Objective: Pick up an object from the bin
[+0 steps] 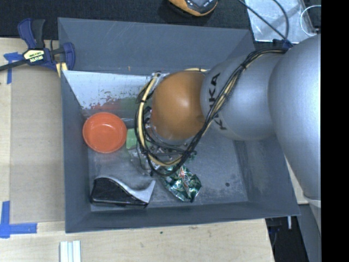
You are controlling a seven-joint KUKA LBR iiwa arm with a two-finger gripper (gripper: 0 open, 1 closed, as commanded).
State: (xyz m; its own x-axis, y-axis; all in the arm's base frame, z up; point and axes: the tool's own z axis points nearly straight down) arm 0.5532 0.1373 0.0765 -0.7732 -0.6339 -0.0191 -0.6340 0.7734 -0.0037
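Grey metal bin (163, 48), arm reaching into its middle

Four loose things lie well spread on the floor, probably so each can be taken singly: one orange bowl (106, 131), one green block (131, 139) touching it, one black and grey pouch (117, 191), and one crumpled green foil wrapper (184, 183). The gripper (143, 161) hangs low under the arm's orange cover (174, 105), between block, pouch and wrapper. Whether it is apart or together I cannot tell, and nothing is seen held.

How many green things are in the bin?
2. A light-green piece sits beside the orange bowl; a crumpled green wrapper lies by the bin's near wall. The arm may hide more.
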